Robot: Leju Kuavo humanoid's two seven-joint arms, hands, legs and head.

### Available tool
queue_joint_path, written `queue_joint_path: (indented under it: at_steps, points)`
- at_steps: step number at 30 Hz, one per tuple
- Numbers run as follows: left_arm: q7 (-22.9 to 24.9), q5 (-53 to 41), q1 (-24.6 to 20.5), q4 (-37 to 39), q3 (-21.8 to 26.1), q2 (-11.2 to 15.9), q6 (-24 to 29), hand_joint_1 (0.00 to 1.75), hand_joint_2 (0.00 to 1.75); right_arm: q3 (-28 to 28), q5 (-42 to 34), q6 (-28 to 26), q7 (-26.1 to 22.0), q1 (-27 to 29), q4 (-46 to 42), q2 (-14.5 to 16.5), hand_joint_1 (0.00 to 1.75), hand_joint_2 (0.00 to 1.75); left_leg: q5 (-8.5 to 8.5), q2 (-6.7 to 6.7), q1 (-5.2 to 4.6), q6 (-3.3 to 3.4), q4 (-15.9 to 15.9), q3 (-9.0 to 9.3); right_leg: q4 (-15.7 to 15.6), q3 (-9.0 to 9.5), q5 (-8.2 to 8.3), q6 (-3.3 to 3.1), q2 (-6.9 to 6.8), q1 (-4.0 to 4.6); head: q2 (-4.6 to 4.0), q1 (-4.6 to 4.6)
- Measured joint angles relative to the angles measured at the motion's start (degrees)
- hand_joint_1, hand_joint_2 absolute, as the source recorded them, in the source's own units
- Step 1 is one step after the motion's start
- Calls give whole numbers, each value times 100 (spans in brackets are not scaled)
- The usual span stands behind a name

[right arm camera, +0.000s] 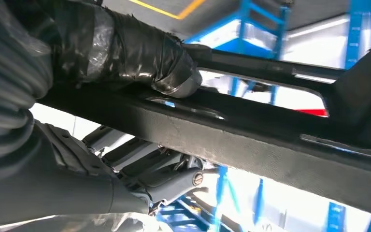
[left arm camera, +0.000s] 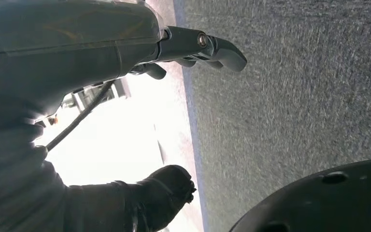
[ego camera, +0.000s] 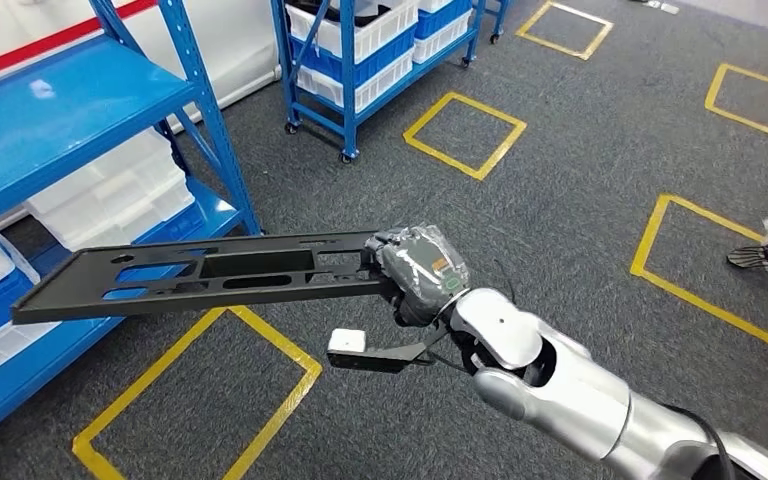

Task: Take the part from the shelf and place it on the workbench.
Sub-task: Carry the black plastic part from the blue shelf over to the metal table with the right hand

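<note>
In the head view the right hand is clamping one end of the long black part, which is jutting level toward nine o'clock, clear of the blue shelf and over the grey floor. In the left wrist view the left hand is hanging with fingers loosely apart, holding nothing. In the right wrist view taped fingers are pressing on the part. Picking looks done; carrying to the tabletop and setting down are remaining
</note>
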Motion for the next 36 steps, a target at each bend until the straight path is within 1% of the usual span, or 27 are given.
queue_joint_path:
  at_steps: [2,3,4,5,6,7,9,10,11,13,15,17,19,20,21,22,24,25,26,28,29,30,31,33,34,35,36]
  points:
    - [-24,36,16,-2,1,-7,18,0,175,-119,-220,13,-130,82,-211,-340,175,175,91,142,-47,103,-4,-105,640,-235,-475,12,-257,13,0,7]
    - [-32,52,26,-2,1,-9,26,0,175,-193,-312,26,-191,127,-316,-506,175,175,132,210,-74,128,-2,-162,1026,-349,-705,15,-315,14,-1,7]
    - [-41,73,38,-2,1,-9,33,0,175,-267,-383,45,-245,174,-408,-666,175,175,169,283,-98,139,1,-216,1314,-401,-855,12,-340,15,-1,8]
    - [-47,94,47,-2,1,-5,36,0,175,-330,-429,73,-283,216,-480,-802,175,175,200,354,-120,143,2,-261,1412,-345,-907,-1,-354,17,-1,8]
    - [-50,109,53,-2,1,-2,36,0,175,-385,-462,104,-312,244,-539,-916,175,175,225,427,-141,144,3,-295,1262,-158,-862,-26,-374,22,-1,8]
    - [-51,122,54,-2,1,2,36,0,175,-434,-482,134,-331,259,-583,-1003,175,175,244,500,-159,143,3,-319,915,133,-761,-65,-423,37,-1,8]
    - [-52,133,51,-2,1,5,35,0,175,-521,-498,183,-354,248,-645,-1103,175,175,268,638,-188,125,3,-341,105,694,-633,-152,-652,113,-2,5]
    - [-53,135,47,-2,2,5,35,0,175,-553,-498,201,-358,235,-665,-1122,175,175,277,703,-195,110,2,-343,-131,835,-610,-183,-726,156,-2,5]
    - [-53,138,38,-2,4,4,34,0,175,-575,-498,215,-362,219,-682,-1135,175,175,287,768,-198,89,-3,-342,-235,877,-612,-202,-756,193,-1,5]
    - [-53,142,6,-2,9,2,32,0,175,-603,-498,235,-361,190,-704,-1157,175,175,299,864,-195,31,-16,-332,-288,863,-543,-245,-633,197,-1,4]
    - [-54,150,-17,-2,15,2,34,0,175,-617,-498,250,-362,154,-720,-1169,175,175,170,650,-178,-23,125,-387,-379,871,-458,-299,-535,162,0,1]
    - [-55,166,-4,-2,18,3,36,0,175,-617,-498,261,-364,122,-732,-1168,175,175,-187,302,-158,-49,686,-627,-419,855,-402,-343,-449,149,0,1]
    - [-55,181,17,-2,19,3,38,0,175,-616,-498,273,-360,116,-731,-1168,175,175,-480,192,-155,-63,1373,-923,-401,807,-377,-371,-333,164,-1,1]
    - [-55,185,22,-2,20,3,39,0,175,-616,-498,279,-360,118,-731,-1168,175,175,-479,181,-154,-65,1507,-973,-385,785,-369,-373,-260,170,0,1]
    - [-55,186,26,-2,20,3,40,0,175,-616,-497,284,-360,118,-731,-1168,175,175,-381,176,-154,-63,1448,-931,-366,769,-364,-371,-187,173,-1,1]
    - [-55,185,29,-2,20,3,40,0,175,-616,-497,288,-362,118,-731,-1168,175,175,-187,142,-153,-52,1154,-778,-341,759,-364,-365,-108,172,-1,1]
    - [-56,185,41,-1,20,12,40,0,175,-616,-497,292,-362,115,-731,-1169,175,175,126,-84,-145,-15,411,-415,-274,718,-368,-338,33,165,0,2]
    - [-57,185,40,0,21,18,40,0,175,-617,-497,293,-359,112,-731,-1170,175,175,205,-188,-141,3,143,-291,-243,680,-362,-309,96,158,0,1]
    - [-58,185,36,1,21,22,40,0,175,-617,-496,293,-358,112,-730,-1171,175,175,208,-251,-143,19,29,-247,-224,639,-350,-272,152,145,0,2]
    - [-58,185,20,0,22,24,40,0,175,-619,-496,293,-358,116,-731,-1180,175,175,225,-169,-159,56,-23,-238,-238,582,-298,-181,275,118,-1,1]
    - [-57,185,14,-1,22,20,40,0,175,-618,-496,293,-360,124,-731,-1186,175,175,256,-96,-155,90,-66,-226,-231,564,-294,-148,276,114,-2,2]
    - [-57,185,12,-2,22,17,40,0,175,-618,-496,294,-363,122,-731,-1195,175,175,289,-26,-149,126,-115,-209,-185,532,-327,-117,202,123,-1,5]
    - [-57,185,13,-3,22,14,40,0,175,-618,-496,295,-364,115,-731,-1204,175,175,322,49,-138,164,-163,-196,-19,449,-435,-88,65,129,-1,9]
    - [-59,185,27,-2,22,14,40,0,175,-618,-496,295,-364,108,-731,-1213,175,175,351,177,-146,201,-200,-194,579,169,-769,-34,-240,103,0,15]
    - [-59,185,33,-2,22,16,40,0,175,-617,-497,296,-362,115,-731,-1214,175,175,354,246,-153,206,-200,-202,916,12,-912,-6,-316,74,0,14]
    - [-59,186,37,-2,22,18,40,0,175,-617,-494,297,-358,127,-730,-1214,175,175,351,313,-156,203,-198,-209,1111,-74,-958,14,-350,46,0,14]
    - [-60,191,37,-2,23,20,40,0,175,-614,-478,301,-352,136,-729,-1209,175,175,347,380,-157,197,-195,-213,1129,-70,-911,31,-376,22,-1,15]
